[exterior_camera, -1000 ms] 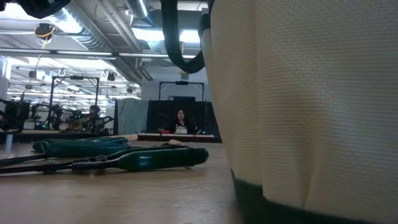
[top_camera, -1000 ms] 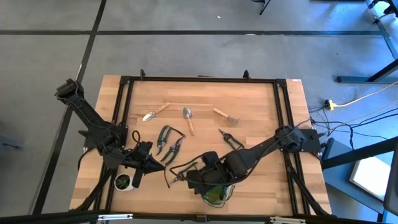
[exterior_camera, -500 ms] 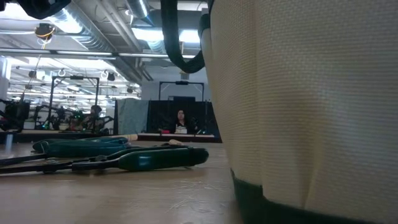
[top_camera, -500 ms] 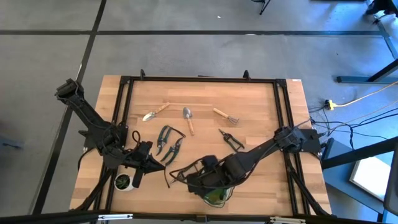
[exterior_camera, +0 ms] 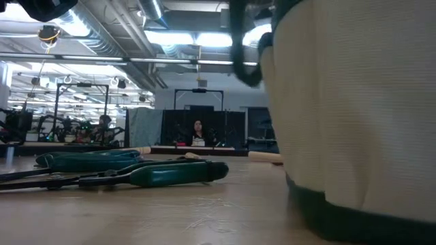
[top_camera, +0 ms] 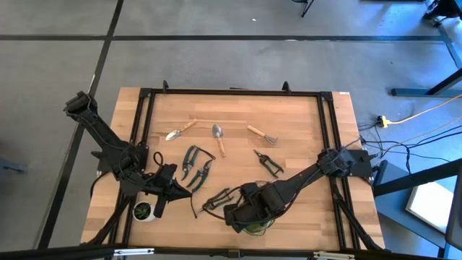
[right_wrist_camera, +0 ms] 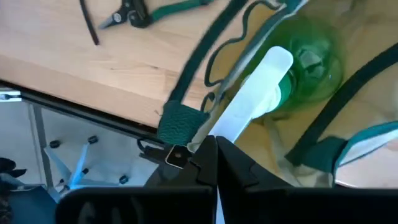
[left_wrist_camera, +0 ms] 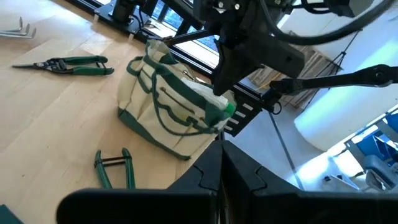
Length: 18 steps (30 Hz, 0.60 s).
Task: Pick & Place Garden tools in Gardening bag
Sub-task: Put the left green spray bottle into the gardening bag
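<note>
- Gardening bag (top_camera: 249,220) sits at the tabletop (top_camera: 296,130) bottom edge, lower centre, spray bottle (right_wrist_camera: 308,68) inside.
- Right claw (top_camera: 234,213) is over it, clamped on the rim (right_wrist_camera: 186,124).
- Left claw (top_camera: 177,189), closed and empty, waits lower left, nearest the pruning shears (top_camera: 196,165), which run up-frame.
- Trowels and fork (top_camera: 261,134) line the upper middle.

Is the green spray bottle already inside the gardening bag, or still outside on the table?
Inside: the right wrist view shows the green spray bottle between the gardening bag walls.
</note>
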Motion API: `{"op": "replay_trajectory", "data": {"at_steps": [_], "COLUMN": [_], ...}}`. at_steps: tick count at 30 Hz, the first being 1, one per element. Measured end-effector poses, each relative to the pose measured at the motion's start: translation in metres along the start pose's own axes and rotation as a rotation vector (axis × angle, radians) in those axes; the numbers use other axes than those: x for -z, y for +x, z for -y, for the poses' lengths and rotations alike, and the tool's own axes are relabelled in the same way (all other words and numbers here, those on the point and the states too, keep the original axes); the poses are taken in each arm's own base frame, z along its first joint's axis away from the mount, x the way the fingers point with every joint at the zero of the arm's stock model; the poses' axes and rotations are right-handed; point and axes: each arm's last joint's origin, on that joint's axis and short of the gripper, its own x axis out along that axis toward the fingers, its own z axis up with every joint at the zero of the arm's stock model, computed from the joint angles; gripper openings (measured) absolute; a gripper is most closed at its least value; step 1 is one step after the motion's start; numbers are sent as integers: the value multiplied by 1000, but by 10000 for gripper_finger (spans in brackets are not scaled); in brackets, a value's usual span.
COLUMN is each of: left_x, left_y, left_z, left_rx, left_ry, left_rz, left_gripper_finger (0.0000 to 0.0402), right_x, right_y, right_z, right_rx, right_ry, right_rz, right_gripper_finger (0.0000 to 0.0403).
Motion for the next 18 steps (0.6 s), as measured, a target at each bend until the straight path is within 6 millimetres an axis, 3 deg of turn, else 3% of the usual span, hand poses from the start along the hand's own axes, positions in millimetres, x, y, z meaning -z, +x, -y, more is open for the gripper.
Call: {"op": "replay_trajectory", "data": {"at_steps": [11,18], "left_x": [0,0], "left_y": [0,0], "left_z": [0,0], "left_rx": [0,1], "left_ry": [-1,-20], "left_rz": [0,1], "left_gripper_finger": [1,5], "right_x": [3,1], "right_y": [-5,-37], "right_z": [5,-1], "right_rx": [19,-185], "right_ry": [20,4], "right_rz": [29,180], "right_gripper_finger": [0,0]}}
